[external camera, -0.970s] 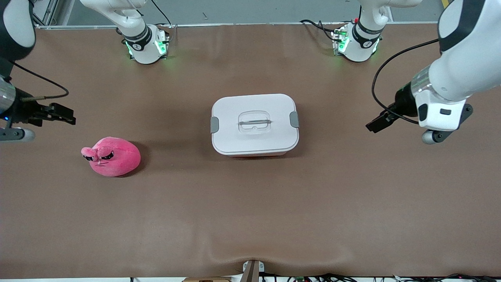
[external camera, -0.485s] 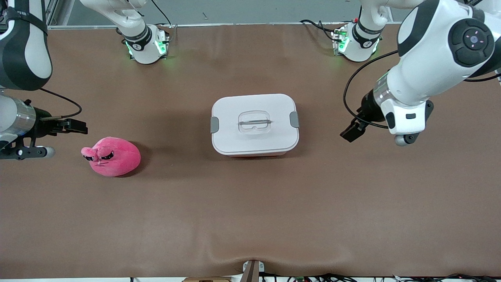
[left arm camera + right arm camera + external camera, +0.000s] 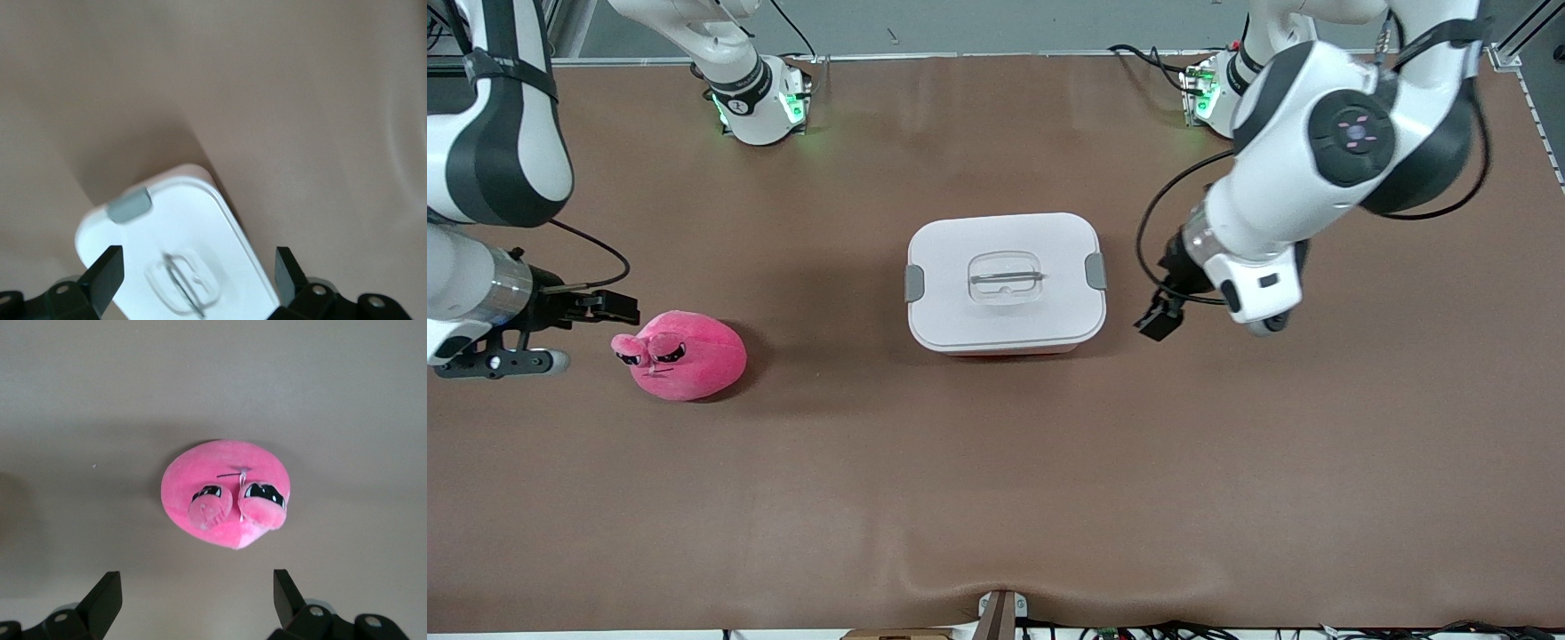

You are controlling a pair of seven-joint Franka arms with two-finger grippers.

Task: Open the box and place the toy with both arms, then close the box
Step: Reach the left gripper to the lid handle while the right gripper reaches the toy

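The box (image 3: 1005, 283) stands shut mid-table, a pale pink tub under a white lid with two grey side clips and a recessed handle (image 3: 1005, 276). The toy (image 3: 682, 354), a hot-pink plush with droopy eyes, lies toward the right arm's end of the table. My left gripper (image 3: 1161, 320) is open and empty, just off the box's side at the left arm's end; its wrist view shows the lid (image 3: 193, 227) between its spread fingers. My right gripper (image 3: 612, 308) is open and empty, close beside the toy, which also shows in the right wrist view (image 3: 227, 492).
The two arm bases (image 3: 760, 100) (image 3: 1214, 93) stand along the table's edge farthest from the front camera. The brown table cover (image 3: 996, 498) spreads bare all round the box and the toy.
Both arms have swung inward. The left gripper has come from the table's end to beside the box. The right gripper has moved up close to the toy.
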